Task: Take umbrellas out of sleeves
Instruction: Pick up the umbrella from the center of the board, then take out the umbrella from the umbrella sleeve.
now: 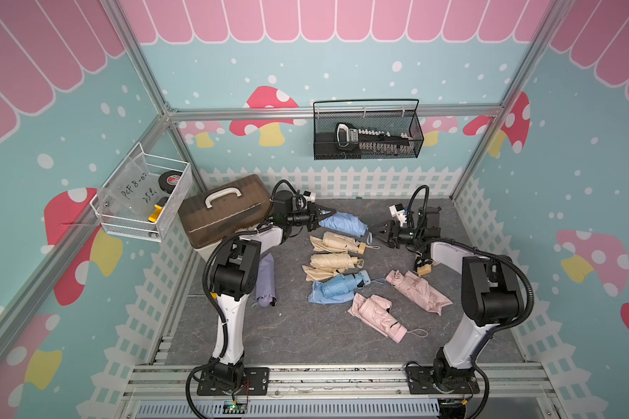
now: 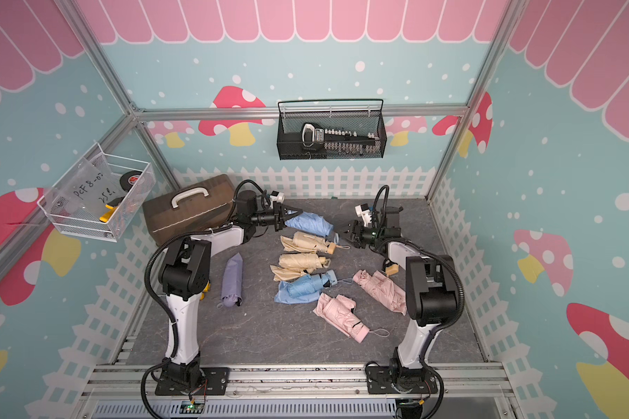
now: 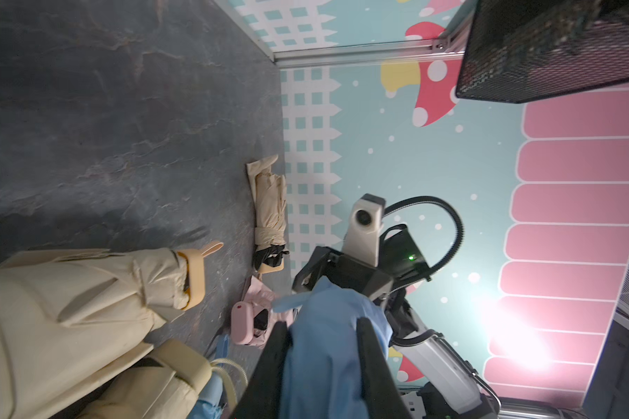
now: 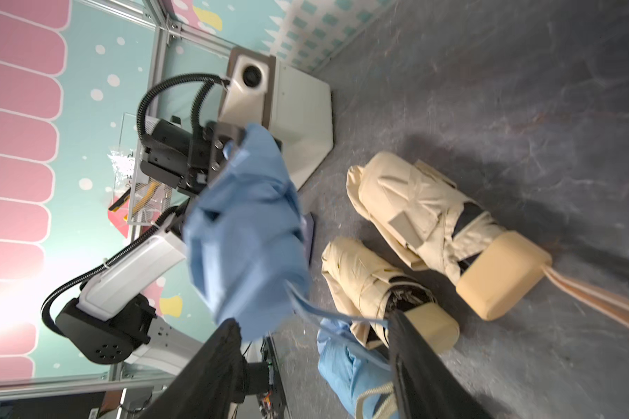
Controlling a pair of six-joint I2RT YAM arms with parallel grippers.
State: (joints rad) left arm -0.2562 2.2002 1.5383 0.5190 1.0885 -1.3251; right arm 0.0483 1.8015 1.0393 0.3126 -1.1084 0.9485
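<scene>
Pinches the blue umbrella (image 1: 344, 223) by its fabric end in the left gripper (image 1: 327, 214), at the row's far end just beyond a beige umbrella (image 1: 338, 242), probably anchoring it for a pull. Spreads the right gripper (image 1: 377, 232) just off the handle end, gripping nothing. Reaches both forearms inward, wrists level, facing each other.

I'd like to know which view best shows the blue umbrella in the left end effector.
The right wrist view: the blue umbrella fills the middle, end to end, held by the left end effector. Both top views show it small; the left wrist view shows it foreshortened.
</scene>
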